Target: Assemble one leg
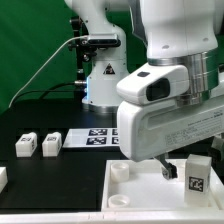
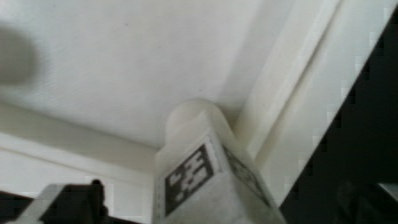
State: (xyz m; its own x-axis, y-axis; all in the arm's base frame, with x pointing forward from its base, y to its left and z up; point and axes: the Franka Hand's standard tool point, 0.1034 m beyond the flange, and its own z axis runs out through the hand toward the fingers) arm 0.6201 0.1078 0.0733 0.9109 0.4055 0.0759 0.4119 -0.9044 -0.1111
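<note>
The leg (image 1: 196,176) you are working with stands upright on the slab (image 1: 130,195), near the exterior view's right edge, its tag facing the camera. Starting from that view's left, you see 1 white block (image 1: 2,178) cut by the frame edge, then 2 more legs (image 1: 25,145) (image 1: 51,144) side by side on the black table (image 1: 50,175), well apart from the slab. Just right of them lies the marker board (image 1: 92,139). The slab follows, with 2 round sockets (image 1: 120,173) (image 1: 121,201) along its near-left side. The gripper (image 1: 168,168) hangs over the slab, its fingers on either side of the standing leg. The jaws stand open; the arm's body partly hides them. In the wrist view, the leg (image 2: 199,165) sits close against the slab (image 2: 125,80).
</note>
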